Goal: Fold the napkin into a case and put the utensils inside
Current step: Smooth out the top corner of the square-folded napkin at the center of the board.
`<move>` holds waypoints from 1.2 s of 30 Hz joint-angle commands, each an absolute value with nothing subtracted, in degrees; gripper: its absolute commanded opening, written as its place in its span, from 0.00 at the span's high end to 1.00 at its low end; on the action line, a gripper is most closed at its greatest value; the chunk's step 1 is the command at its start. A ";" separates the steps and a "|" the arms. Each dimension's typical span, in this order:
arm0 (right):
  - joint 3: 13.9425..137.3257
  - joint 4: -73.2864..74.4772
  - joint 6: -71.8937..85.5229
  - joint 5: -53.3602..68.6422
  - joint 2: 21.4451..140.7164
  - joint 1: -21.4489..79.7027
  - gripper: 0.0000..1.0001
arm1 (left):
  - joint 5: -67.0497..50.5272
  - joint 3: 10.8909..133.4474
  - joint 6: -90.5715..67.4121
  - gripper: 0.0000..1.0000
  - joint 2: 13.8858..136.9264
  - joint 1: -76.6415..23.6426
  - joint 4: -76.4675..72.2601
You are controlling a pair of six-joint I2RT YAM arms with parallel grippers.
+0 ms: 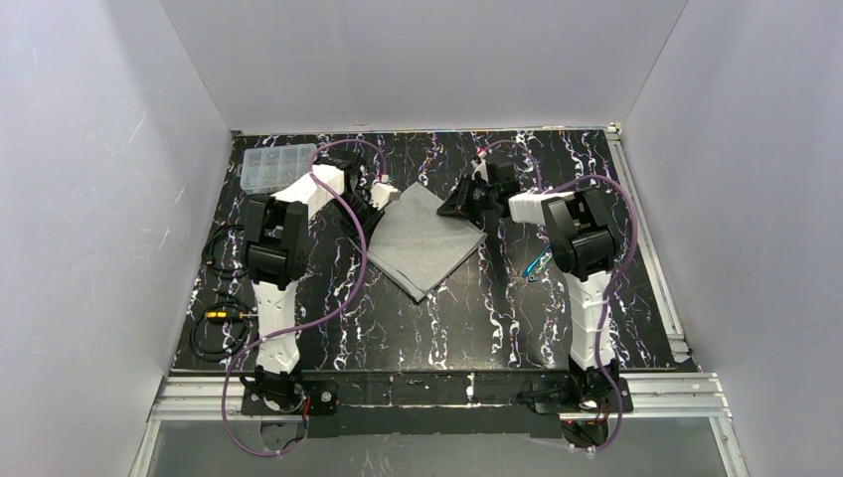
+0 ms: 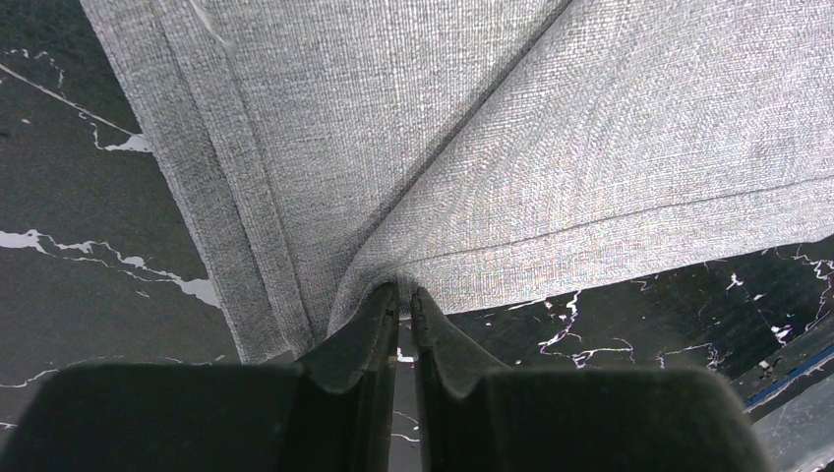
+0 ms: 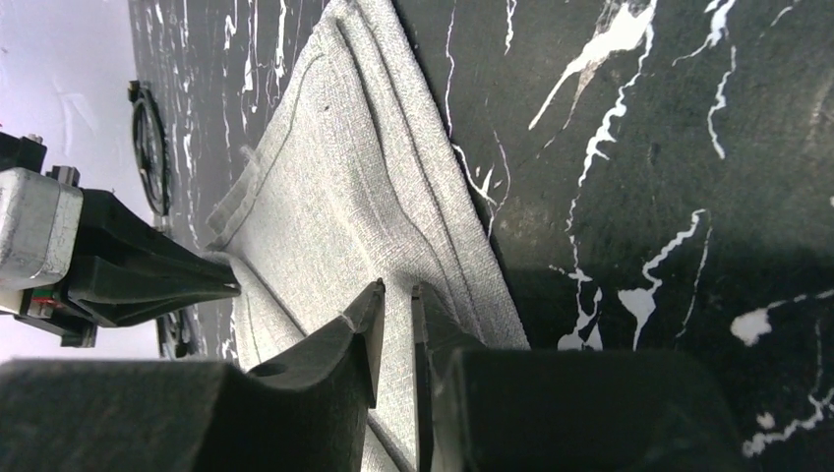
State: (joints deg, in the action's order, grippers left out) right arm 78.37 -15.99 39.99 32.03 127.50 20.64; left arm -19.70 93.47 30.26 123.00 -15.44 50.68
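On the black, white-veined table (image 1: pixel 447 328), the matte grey woven napkin (image 1: pixel 422 243) lies folded. The left gripper (image 2: pixel 404 295) pinches its hemmed corner, and the right gripper (image 3: pixel 396 300) clamps the opposite stitched edge.

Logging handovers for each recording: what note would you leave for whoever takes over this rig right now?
Left gripper: shut on a corner of the napkin.
Right gripper: jaws nearly closed on the napkin's opposite side.
Napkin: folded into layers, mid-table, slanted; not yet a case.
Utensils: a blue utensil lies on the table beside the right arm, outside the cloth; others unclear.
Left to do: finish the folds, then slide the utensils in.
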 commanded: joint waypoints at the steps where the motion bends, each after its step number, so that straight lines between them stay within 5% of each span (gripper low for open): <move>1: 78.70 -13.77 37.01 28.42 119.99 20.91 0.72 | -17.48 92.63 31.40 0.90 120.30 -15.19 48.60; 17: 48.57 -39.45 55.21 42.53 111.32 15.01 0.77 | -16.77 92.45 31.64 0.91 119.80 -15.20 48.60; 36: 53.46 -32.05 52.19 45.01 109.32 14.55 0.77 | -17.28 92.58 31.05 0.90 119.62 -15.18 49.33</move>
